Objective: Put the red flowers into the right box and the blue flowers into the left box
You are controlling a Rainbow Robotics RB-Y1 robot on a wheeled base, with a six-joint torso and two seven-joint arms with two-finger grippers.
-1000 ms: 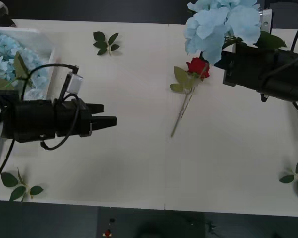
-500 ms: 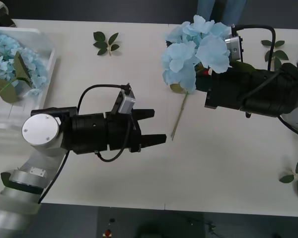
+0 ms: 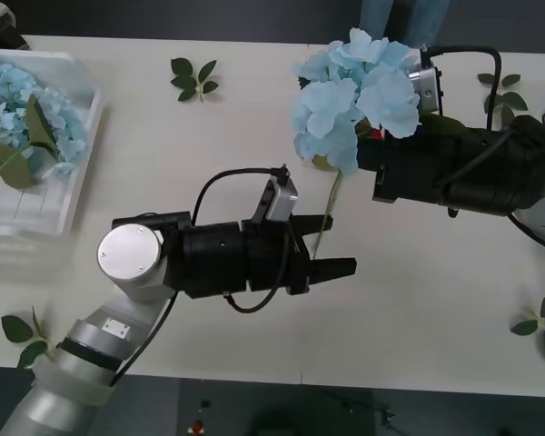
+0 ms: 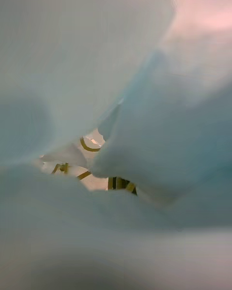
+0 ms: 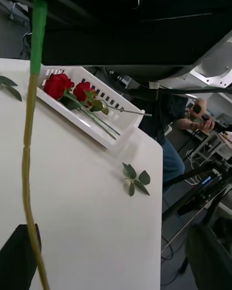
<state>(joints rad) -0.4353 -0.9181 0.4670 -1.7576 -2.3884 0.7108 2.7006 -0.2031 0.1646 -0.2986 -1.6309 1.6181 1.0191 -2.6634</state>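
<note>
Nearest you, the left gripper (image 3: pixel 331 256) hangs over the middle of the tabletop (image 3: pixel 418 300), its 2 black fingers (image 3: pixel 334 269) spread apart with nothing clamped between them. It points toward the right side. In the left wrist view a thin green stem (image 5: pixel 28 174) runs lengthwise just beside one finger (image 5: pixel 21 256); you cannot tell whether they touch.

That stem (image 3: pixel 327 214) shows in the front view as a long thin line sloping from between the left gripper's fingers up toward the far right, its upper end hidden under a blue bloom.

The blue flowers (image 3: pixel 350 91) raised at the right arm form a big pale cluster, head toward the robot's left, stalk end down toward the left gripper. A speck of red (image 3: pixel 374 133) shows between the petals and the arm. You cannot tell how the right gripper's fingers stand: the petals (image 4: pixel 116 77) cover them.

More blue flowers (image 3: pixel 18 104) lie in the left box (image 3: pixel 77 177) at the far left of the tabletop, blooms bunched along its far side.

In the left wrist view, 2 red flowers (image 5: pixel 67 88) lie in the right box (image 5: pixel 104 133), a white slotted-wall tray at the tabletop's edge, heads together at one end and stems trailing along its length.

Loose leaf sprigs (image 3: pixel 194 78) sit scattered well apart near the tabletop's edges.
</note>
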